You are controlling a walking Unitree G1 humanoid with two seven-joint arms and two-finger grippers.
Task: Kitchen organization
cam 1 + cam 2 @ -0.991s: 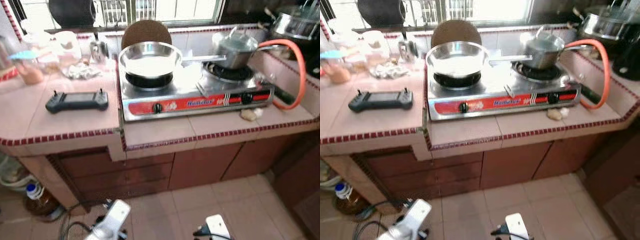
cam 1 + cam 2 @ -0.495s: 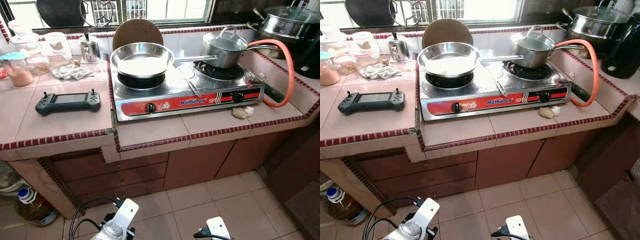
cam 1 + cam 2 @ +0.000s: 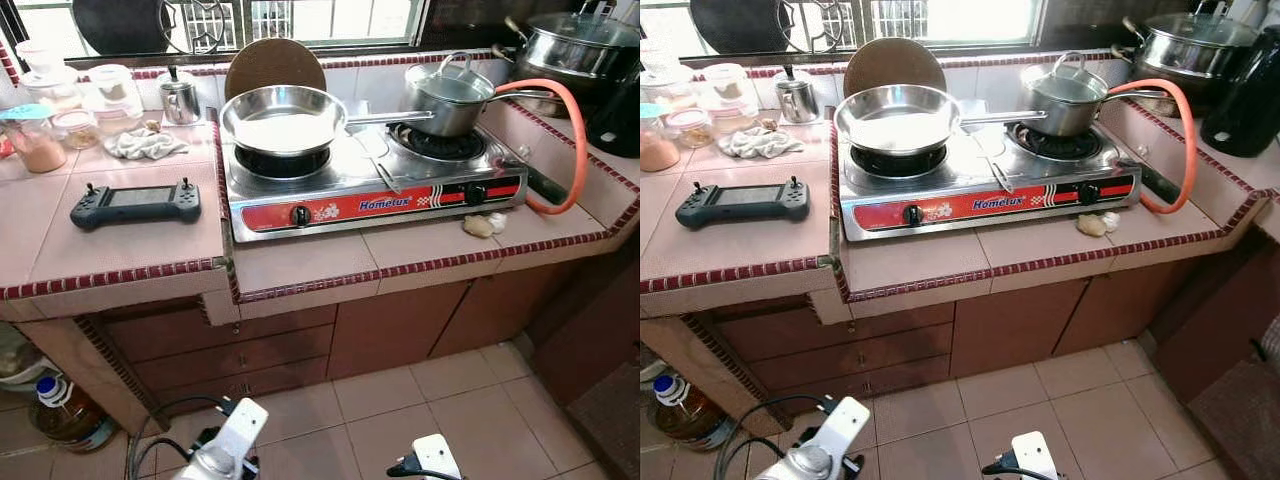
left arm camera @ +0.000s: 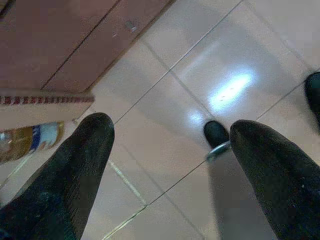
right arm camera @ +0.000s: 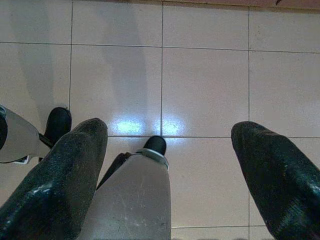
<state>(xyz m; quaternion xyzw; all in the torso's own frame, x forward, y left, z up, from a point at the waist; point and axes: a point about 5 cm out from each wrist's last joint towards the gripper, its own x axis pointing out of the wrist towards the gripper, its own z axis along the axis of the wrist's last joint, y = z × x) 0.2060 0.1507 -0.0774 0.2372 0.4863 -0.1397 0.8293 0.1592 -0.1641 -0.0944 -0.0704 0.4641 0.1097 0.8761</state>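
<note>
You haven't started: the frying pan [image 3: 285, 118] and lidded pot [image 3: 447, 92] sit on the stove [image 3: 370, 190], probably awaiting tidying. Left gripper [image 4: 167, 165] and right gripper [image 5: 167, 170] hang spread, empty, over floor.

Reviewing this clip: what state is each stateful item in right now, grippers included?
Frying pan: empty, on the stove's left burner.
Saucepan: lidded, on the right burner.
Large pot: lidded.
Handheld controller: flat on the counter.
Left gripper: open, above the floor.
Right gripper: open, above the floor.

Frying pan [image 3: 285, 117] on stove [image 3: 372, 185], controller [image 3: 136, 203] on counter [image 3: 120, 250]
</note>
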